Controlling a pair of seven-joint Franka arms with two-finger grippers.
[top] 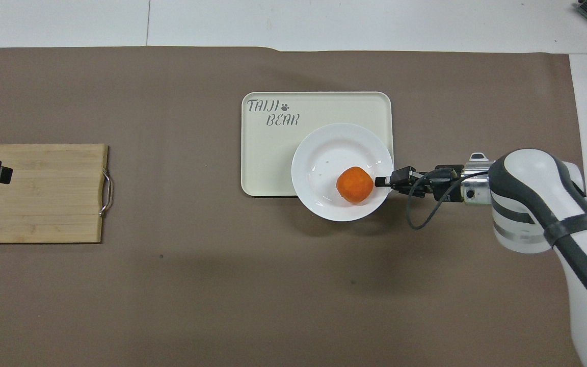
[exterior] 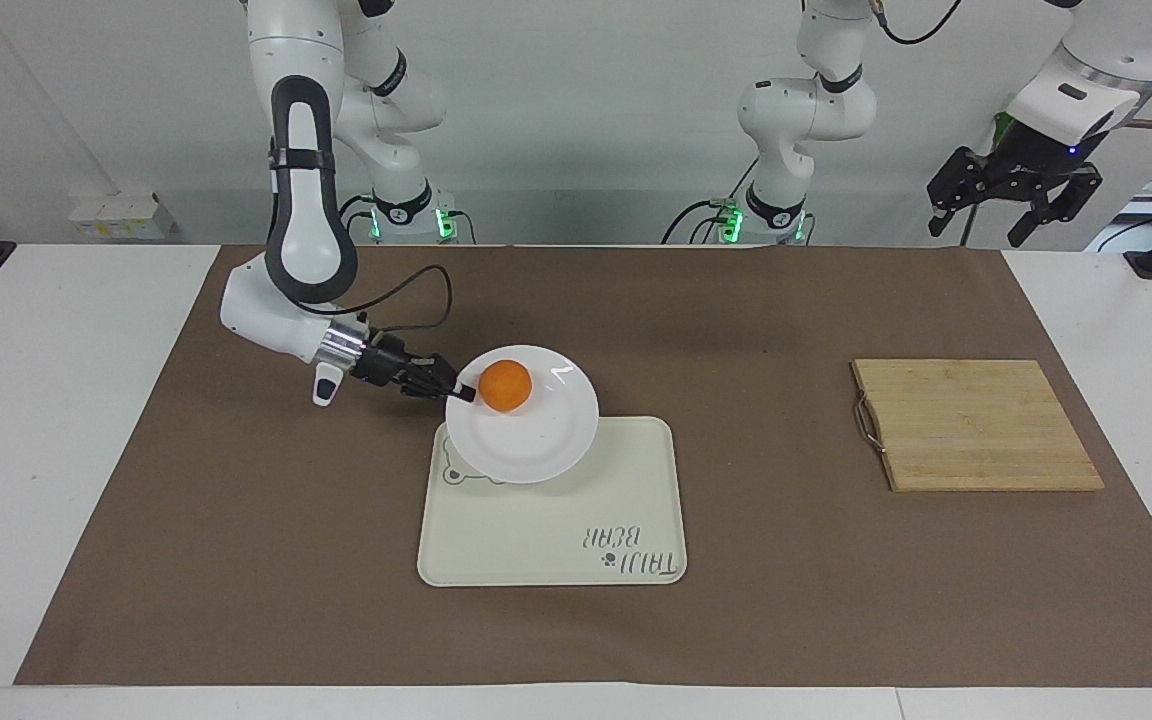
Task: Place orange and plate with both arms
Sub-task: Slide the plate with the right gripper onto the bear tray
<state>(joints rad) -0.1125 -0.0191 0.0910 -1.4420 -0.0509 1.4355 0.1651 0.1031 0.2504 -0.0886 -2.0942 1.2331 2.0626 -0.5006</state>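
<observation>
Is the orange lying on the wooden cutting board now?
No, the orange sits on the white plate, which the right gripper holds by its rim over the tray.

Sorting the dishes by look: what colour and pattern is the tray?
Cream tray, with a grey bear drawing and "TAIJI BEAR" lettering; lettering clearest in the overhead view.

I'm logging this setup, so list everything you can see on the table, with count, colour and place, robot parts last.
orange: one, bright orange, on the plate.
plate: one, white, held over the tray's corner nearest the right arm.
tray: one, cream, mid-table.
board: one, wooden, toward the left arm's end.
mat: one, brown, covering the table.
right gripper: one, black, shut on the plate's rim.
left gripper: one, black, open, waiting raised over the board.
</observation>
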